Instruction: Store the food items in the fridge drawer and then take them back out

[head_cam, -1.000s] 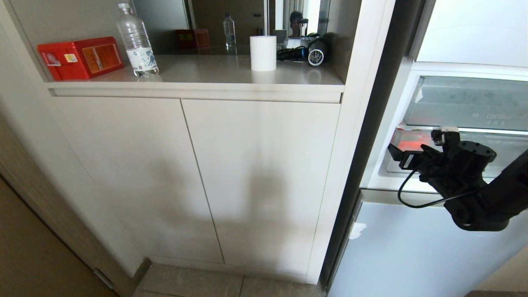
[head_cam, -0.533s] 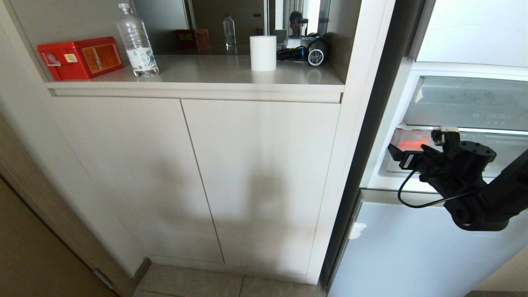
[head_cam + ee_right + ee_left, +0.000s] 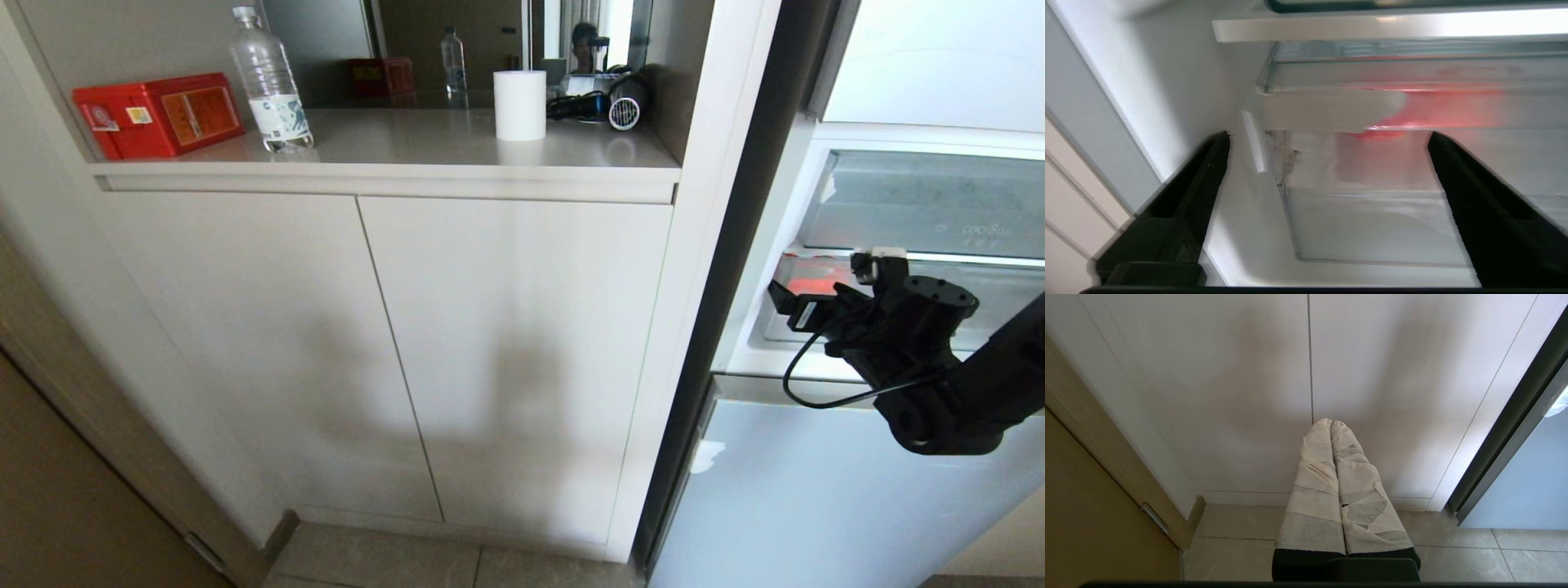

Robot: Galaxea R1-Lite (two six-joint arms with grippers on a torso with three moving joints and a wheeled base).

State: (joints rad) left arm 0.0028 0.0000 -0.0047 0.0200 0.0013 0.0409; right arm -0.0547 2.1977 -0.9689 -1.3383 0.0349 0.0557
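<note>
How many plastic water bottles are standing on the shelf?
1: the water bottle stands on the shelf, beside the red box. The second one behind is only its mirror reflection.

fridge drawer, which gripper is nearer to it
Right. The right gripper faces the fridge drawer front with open fingers, apart from it. The left gripper hangs before the cabinet doors, away from the fridge.

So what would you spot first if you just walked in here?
Probably the red glow of a food item behind the clear fridge drawer, where the right gripper hangs open. Then the red box and water bottle on the shelf at left.
</note>
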